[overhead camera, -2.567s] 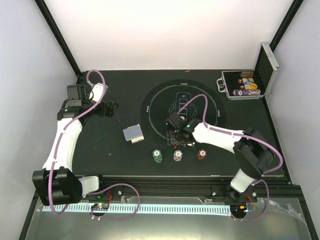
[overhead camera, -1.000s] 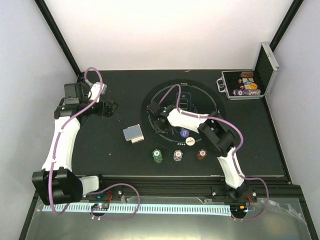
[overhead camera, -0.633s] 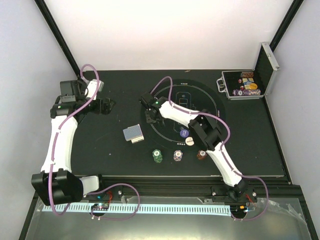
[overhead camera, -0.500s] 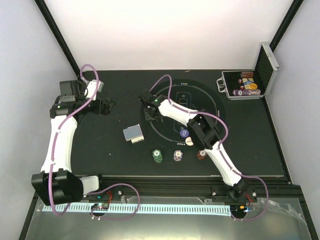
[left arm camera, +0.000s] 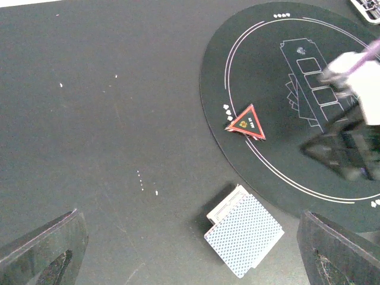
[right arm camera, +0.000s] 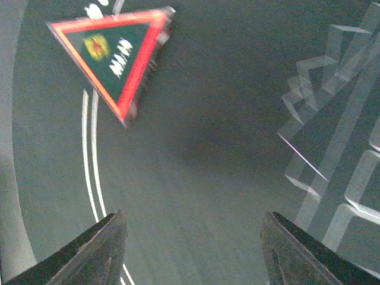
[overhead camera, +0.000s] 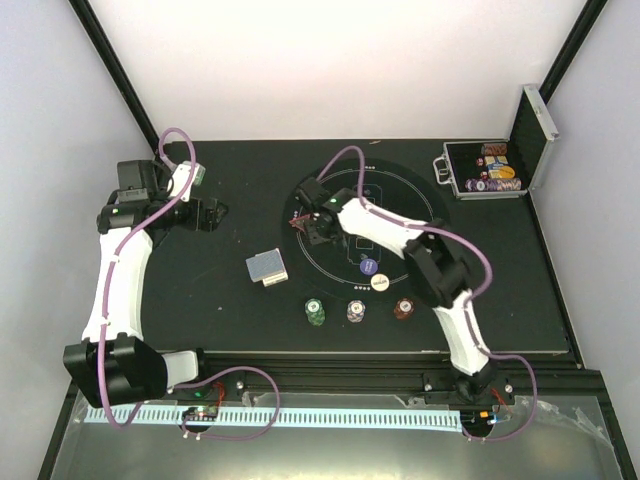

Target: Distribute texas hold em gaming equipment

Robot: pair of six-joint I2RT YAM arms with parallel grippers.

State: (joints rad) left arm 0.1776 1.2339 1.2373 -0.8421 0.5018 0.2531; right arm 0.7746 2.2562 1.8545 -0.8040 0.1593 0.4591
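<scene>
Black counter (overhead camera: 200, 290) between white walls is carrying a round printed mat (overhead camera: 425, 200), red triangle (right arm camera: 119, 56) is lying flat at the mat's left rim, right end effector (right arm camera: 196, 237) is hovering close beside it with jaws apart and empty, left end effector (overhead camera: 213, 214) is hanging fully spread over the counter's left side, holding nothing.

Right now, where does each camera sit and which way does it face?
Top external: above and behind, facing down at the table; left arm, right arm show.
Left wrist: on its arm, facing down at card deck and red triangle; left fingers show.
Right wrist: low over the round mat; right fingers show.
Both wrist views share the red triangle.
</scene>
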